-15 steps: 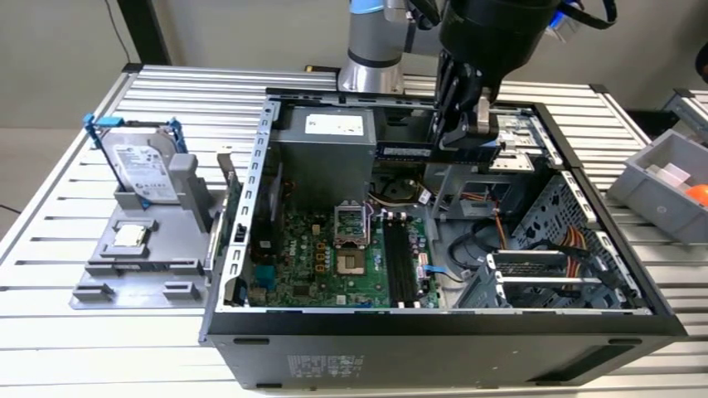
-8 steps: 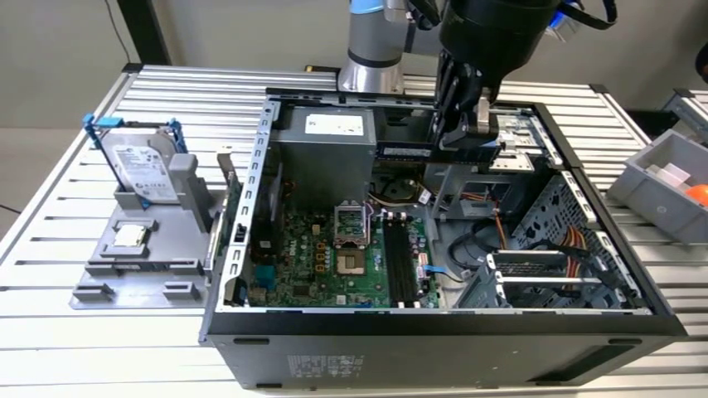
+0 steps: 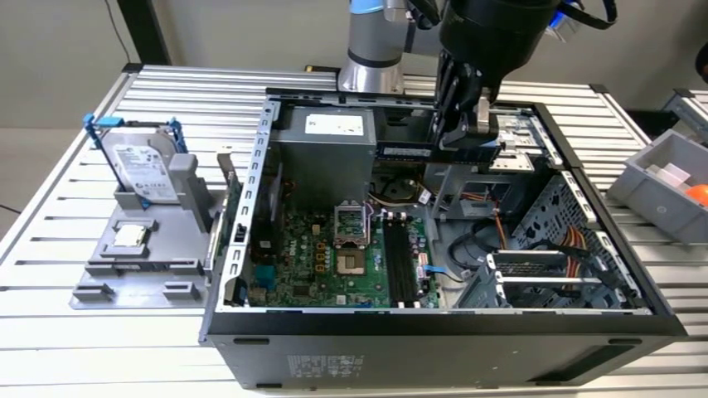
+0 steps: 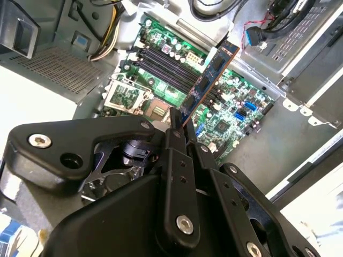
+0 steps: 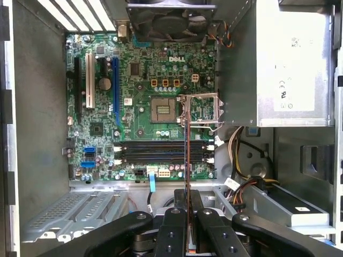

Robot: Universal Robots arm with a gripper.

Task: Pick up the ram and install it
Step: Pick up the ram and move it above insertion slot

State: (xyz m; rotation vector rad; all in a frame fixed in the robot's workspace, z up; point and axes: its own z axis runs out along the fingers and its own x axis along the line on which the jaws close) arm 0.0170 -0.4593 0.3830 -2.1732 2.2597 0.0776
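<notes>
While the open computer case [image 3: 443,352] sits beneath it, the gripper [image 3: 463,143] has its jaws closed tight on the middle of the ram [image 3: 415,151], which juts out from between them. Below the jaws lie the motherboard [image 5: 134,91] and its black memory slots [image 5: 161,152], apart from the ram.

Open black metal computer case [image 3: 443,348] sits on slatted aluminium table [image 3: 99,365]. On the exterior view's left of the case, grey plastic fixture [image 3: 144,253] carries an upright silver hard drive [image 3: 144,162]; grey plastic bin [image 3: 664,178] on its right. Green motherboard [image 3: 321,265] lies in the case, grey metal power supply box [image 3: 321,157] behind it. Black gripper [image 3: 465,143] pinches the ram [image 3: 409,151], a long thin bluish circuit-board stick, above the motherboard, clear of it.
</notes>
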